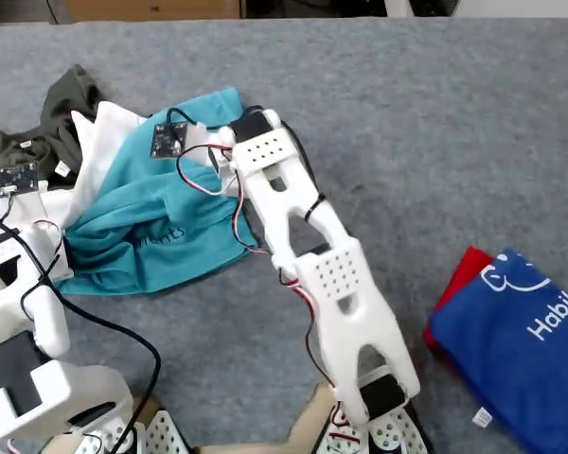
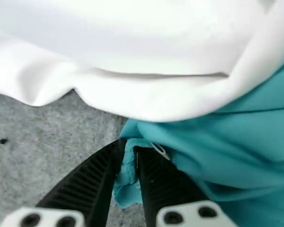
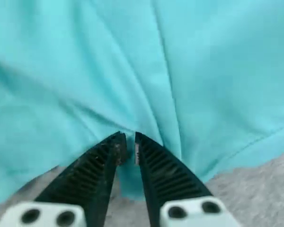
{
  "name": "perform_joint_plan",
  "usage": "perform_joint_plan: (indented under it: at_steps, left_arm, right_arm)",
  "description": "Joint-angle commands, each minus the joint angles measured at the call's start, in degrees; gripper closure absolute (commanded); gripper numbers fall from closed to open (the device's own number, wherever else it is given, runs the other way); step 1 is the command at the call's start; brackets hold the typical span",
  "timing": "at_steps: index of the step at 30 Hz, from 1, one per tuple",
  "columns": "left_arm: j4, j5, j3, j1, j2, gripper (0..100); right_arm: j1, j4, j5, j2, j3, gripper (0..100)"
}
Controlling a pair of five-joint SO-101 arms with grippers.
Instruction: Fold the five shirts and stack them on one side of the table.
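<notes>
Across the grey table [image 1: 435,123], seen from above, a teal shirt [image 1: 142,227] lay crumpled toward nine o'clock. It was spread partly over a white shirt [image 1: 99,142] whose edge showed at ten o'clock, with an olive shirt [image 1: 62,113] bunched just beyond. Toward four o'clock, well apart from that heap, a folded blue shirt [image 1: 521,359] rested on a red shirt [image 1: 459,279]. The right arm [image 1: 331,274] stretched from six o'clock up to the teal shirt's far edge near eleven o'clock. The left arm [image 1: 28,359] stood folded at seven o'clock, its wrist end above the white shirt on the heap's nine o'clock side. From the left wrist, the left gripper [image 2: 129,153] had its jaws pressed together on a small bunched fold at the edge of the teal shirt [image 2: 227,142], just above the table [image 2: 38,132]; the white shirt [image 2: 132,56] lay beyond, touching the teal cloth. From the right wrist, the right gripper [image 3: 130,142] was pinching a ridge of the teal shirt [image 3: 132,61], jaws nearly meeting with cloth between them, close to the hem where the table [image 3: 265,184] showed.
</notes>
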Motion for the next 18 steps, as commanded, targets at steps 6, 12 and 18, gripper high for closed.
perform_joint_plan:
  at_steps: [6, 12, 18]
  left_arm:
    - [-1.0, 0.6, 0.0, -0.4, -1.9, 98]
    - [-1.0, 0.6, 0.0, -0.4, -1.9, 98]
    - [-1.0, 0.6, 0.0, -0.4, -1.9, 98]
  right_arm:
    - [-0.1, -5.2, -7.6, 14.6, -36.5, 93.6]
    - [-0.6, 4.1, -7.6, 6.9, -36.3, 93.6]
    - [-0.4, 19.3, -7.7, -1.6, -36.3, 83.6]
